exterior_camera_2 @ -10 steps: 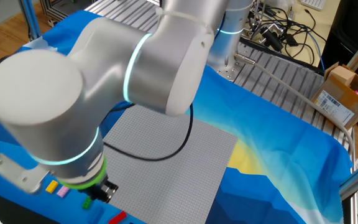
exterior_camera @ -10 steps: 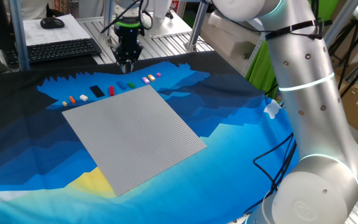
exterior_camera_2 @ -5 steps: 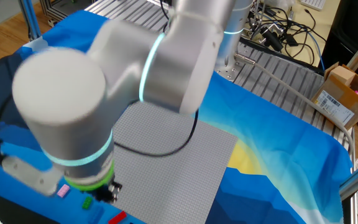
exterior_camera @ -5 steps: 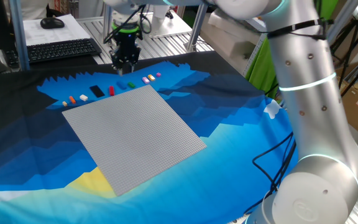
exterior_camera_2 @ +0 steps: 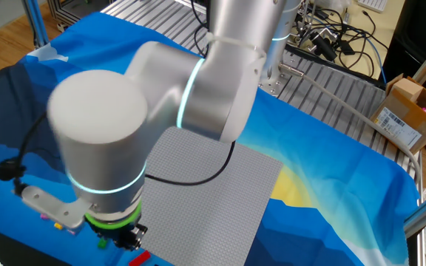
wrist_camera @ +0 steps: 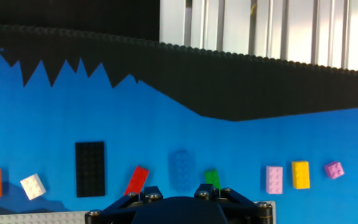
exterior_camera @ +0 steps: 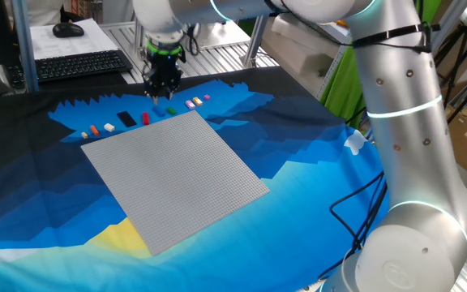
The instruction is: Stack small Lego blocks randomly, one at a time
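Along far edge of grey baseplate (exterior_camera: 177, 174), small Lego blocks (wrist_camera: 301, 174) lie loose in a row on worktop (exterior_camera: 298, 154). Blue brick (wrist_camera: 181, 168) sits nearest under end effector (exterior_camera: 161, 92). Dropped closer vs 1 s ago. Fingers apart. Looks like pick approach; nothing stacked yet.

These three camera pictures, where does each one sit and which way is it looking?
One fixed view: behind the arm's base, looking across the grey baseplate to the brick row; arm and end effector show.
The other fixed view: opposite side, looking back toward the base; the wrist fills it, above the red brick.
Hand view: on the hand, looking down at the bricks; only the end effector's body shows.
Shared: red brick, green brick.
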{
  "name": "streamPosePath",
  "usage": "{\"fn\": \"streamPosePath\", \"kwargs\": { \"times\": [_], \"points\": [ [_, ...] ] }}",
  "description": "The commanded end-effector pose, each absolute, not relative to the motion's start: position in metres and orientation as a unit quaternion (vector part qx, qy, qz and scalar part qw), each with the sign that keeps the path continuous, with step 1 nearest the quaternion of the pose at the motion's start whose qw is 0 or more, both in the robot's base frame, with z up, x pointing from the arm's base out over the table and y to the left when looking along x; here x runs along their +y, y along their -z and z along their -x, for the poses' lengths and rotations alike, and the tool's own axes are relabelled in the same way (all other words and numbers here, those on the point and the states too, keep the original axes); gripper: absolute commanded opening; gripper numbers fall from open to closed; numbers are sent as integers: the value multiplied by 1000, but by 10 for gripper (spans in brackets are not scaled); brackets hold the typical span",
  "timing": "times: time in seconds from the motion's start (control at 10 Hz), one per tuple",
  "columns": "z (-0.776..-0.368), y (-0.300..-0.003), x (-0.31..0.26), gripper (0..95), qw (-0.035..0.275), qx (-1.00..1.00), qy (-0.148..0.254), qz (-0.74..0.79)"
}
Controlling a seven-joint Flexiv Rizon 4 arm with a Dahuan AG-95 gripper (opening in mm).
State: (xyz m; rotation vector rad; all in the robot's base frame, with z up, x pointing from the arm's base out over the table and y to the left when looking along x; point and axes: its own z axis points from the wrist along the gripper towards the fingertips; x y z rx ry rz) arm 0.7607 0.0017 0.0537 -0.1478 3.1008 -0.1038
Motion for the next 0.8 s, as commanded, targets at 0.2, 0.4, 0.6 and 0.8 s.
{"fn": "streamPosePath", "kwargs": {
  "times": [0.2, 0.4, 0.6, 0.8],
  "points": [
    [-774, -37, 0, 380, 15, 998, 28, 50],
    [-777, -29, 0, 380, 15, 998, 27, 51],
    [-778, -22, 2, 380, 14, 998, 25, 50],
    [-780, -15, -1, 190, 14, 998, 23, 56]
  ]
}}
